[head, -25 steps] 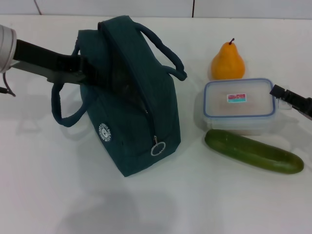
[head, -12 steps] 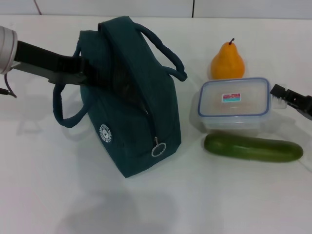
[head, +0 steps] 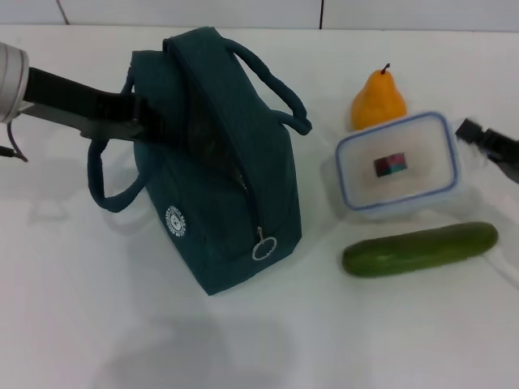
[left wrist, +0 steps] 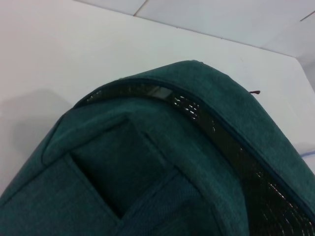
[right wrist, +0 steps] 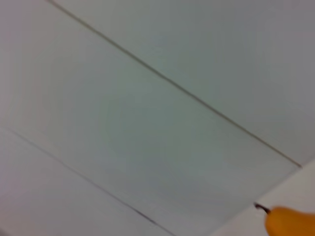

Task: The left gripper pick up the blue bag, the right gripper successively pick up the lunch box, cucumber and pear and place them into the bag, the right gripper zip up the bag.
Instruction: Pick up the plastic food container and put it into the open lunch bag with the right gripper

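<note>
Tilted lunch box between pear and cucumber, beside blue bag

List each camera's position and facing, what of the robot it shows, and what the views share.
Head view: looks forward and down at the blue bag, lunch box, cucumber, pear; shows the left end effector and right end effector.
Left wrist view: sits close above the bag's top; no robot parts.
Right wrist view: faces tiles and the pear; no robot parts.
Shared: bag, pear.
</note>
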